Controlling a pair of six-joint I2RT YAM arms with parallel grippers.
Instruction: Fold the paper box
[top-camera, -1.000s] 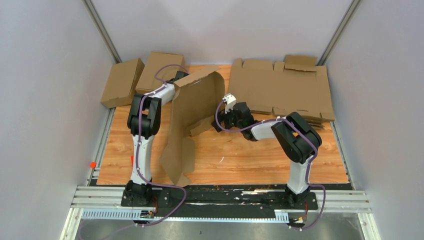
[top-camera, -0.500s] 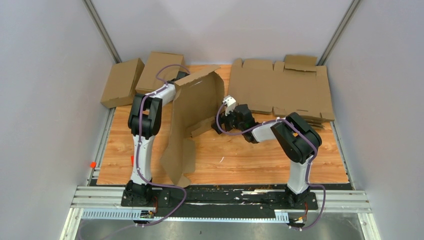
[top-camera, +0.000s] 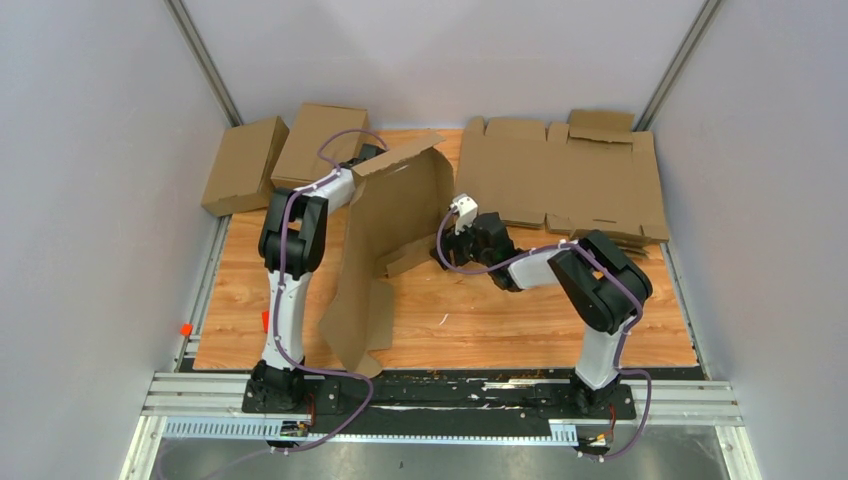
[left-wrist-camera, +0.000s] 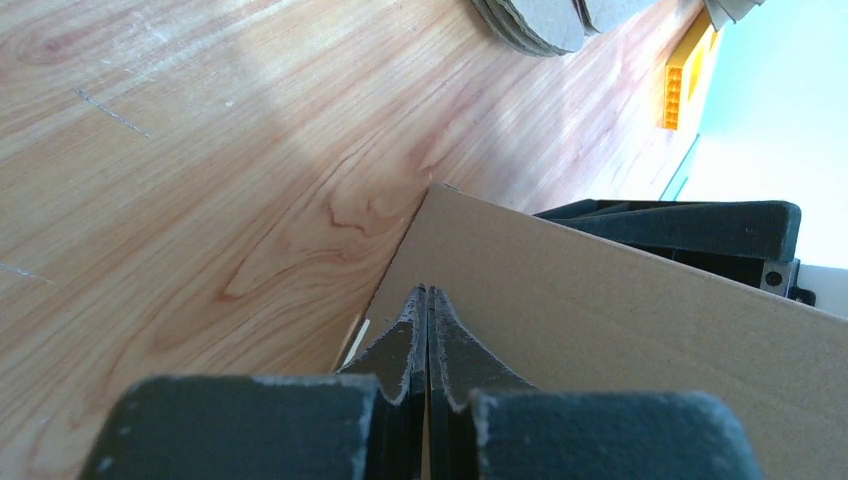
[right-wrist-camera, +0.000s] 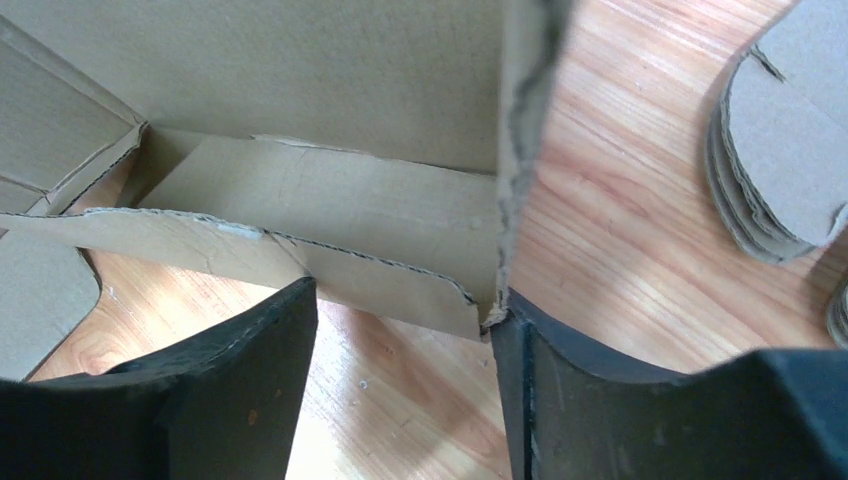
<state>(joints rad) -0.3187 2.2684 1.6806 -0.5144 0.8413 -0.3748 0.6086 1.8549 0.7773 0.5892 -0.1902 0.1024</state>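
Paper box (top-camera: 385, 230) braced upright by left pincer (left-wrist-camera: 428, 300); lower flap (right-wrist-camera: 330, 215) should be centred within spread right pincer (right-wrist-camera: 400, 300) before closure.

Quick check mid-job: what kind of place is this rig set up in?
Probably an enclosed test cell for box-folding practice, not a packing line: plain grey wall panels close in a wooden table, with a stack of flat cardboard blanks and closed boxes at the back.
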